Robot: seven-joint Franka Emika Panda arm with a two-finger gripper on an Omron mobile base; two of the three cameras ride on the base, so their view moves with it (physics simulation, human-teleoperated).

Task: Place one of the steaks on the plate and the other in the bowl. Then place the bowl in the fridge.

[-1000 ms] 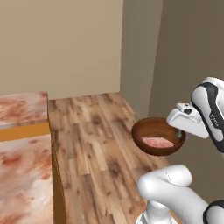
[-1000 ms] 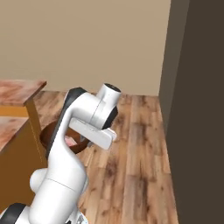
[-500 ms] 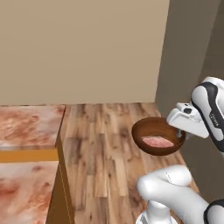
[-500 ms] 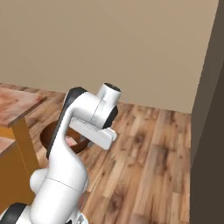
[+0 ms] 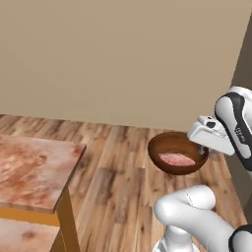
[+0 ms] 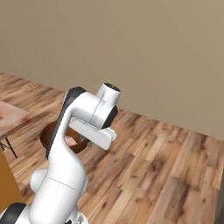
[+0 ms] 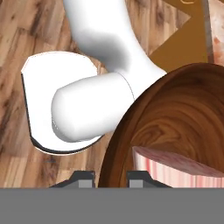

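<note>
Carrying the bowl (image 5: 177,152) above the wooden floor (image 5: 118,162), right of the worktop (image 5: 34,172), hand (image 7: 110,178) pinched tight on its rim, pink steak (image 5: 177,159) lying inside. Keeping the bowl level while approaching the fridge, avoiding tipping the meat out.

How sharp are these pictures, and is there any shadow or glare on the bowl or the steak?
Left base view: soft render, no glare; the bowl shades darker inside beside the steak. Hand view: wood grain crisp, the steak blocky at its cut edge. Right base view: the bowl dim behind the arm.
</note>
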